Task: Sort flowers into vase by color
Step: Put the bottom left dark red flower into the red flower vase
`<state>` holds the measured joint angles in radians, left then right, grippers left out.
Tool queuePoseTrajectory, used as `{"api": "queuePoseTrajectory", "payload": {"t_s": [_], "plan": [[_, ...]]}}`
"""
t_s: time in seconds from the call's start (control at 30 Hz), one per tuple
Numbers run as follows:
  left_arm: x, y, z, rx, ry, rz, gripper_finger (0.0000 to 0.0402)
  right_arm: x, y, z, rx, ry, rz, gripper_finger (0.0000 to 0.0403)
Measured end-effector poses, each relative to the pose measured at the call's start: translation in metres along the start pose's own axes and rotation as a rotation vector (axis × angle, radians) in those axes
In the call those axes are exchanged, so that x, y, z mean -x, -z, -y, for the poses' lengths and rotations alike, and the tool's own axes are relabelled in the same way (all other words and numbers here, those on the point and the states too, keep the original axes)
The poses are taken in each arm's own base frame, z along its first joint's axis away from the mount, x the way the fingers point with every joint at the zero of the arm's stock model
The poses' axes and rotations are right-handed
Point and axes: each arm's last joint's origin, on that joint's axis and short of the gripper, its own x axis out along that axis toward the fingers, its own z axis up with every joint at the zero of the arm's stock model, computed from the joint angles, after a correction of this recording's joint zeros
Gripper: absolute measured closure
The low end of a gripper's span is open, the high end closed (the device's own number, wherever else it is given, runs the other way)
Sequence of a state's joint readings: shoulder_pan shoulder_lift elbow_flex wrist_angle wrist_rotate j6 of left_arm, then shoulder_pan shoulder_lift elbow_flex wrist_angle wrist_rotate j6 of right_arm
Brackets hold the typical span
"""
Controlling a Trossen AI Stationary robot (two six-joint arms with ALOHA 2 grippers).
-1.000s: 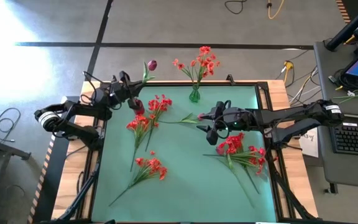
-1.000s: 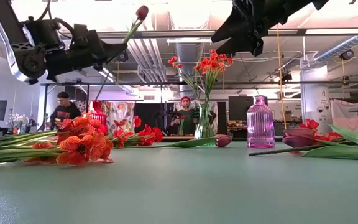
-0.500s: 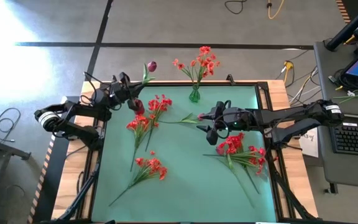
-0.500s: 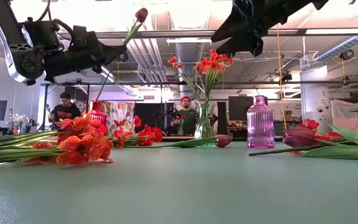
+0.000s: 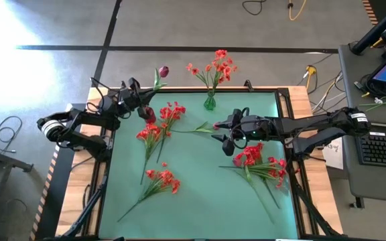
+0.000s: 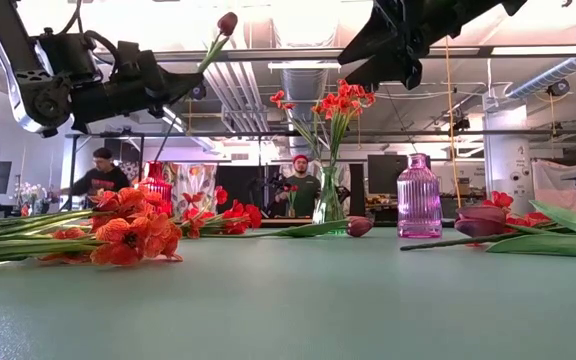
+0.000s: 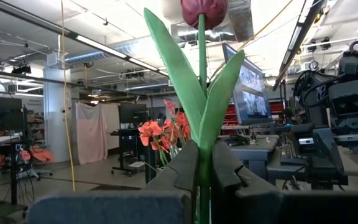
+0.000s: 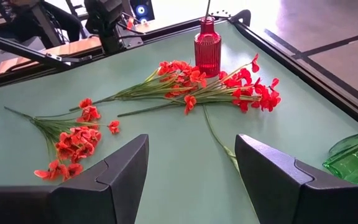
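Two arms are raised over the green bench (image 5: 200, 201). Loose red flowers (image 5: 156, 130) lie scattered on it from 9 to 4 o'clock. At 10 o'clock a dark magenta tulip (image 5: 163, 69) is gripped by the closed left hand (image 5: 146, 102). Near centre, the right hand (image 5: 221, 132) is held open, empty.

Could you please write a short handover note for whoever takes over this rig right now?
Left hand: shut on a magenta tulip, held up over the table's far left corner.
Right hand: open, empty, raised over mid-table beside a lying tulip stem.
Done: an orange-red spray stands in the green vase.
Left: the held tulip, and the loose red and orange-red flowers on the mat. The pink vase looks empty.
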<state>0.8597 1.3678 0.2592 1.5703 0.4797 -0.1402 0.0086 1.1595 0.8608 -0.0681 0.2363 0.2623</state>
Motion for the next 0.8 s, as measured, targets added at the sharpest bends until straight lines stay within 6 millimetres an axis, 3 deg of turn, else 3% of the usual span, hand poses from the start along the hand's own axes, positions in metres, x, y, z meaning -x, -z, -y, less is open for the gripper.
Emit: {"api": "queuePoseTrajectory", "payload": {"t_s": [0.2,0.8], "plan": [[0.0,0.0,0.0,0.0,0.0,0.0,0.0396,0.0,0.0,0.0,0.0,0.0,0.0,0.0172],[0.0013,-0.0008,-0.004,-0.006,-0.063,0.007,0.0297,0.0,0.0,0.0001,0.001,0.0,-0.001,0.0172]]}}
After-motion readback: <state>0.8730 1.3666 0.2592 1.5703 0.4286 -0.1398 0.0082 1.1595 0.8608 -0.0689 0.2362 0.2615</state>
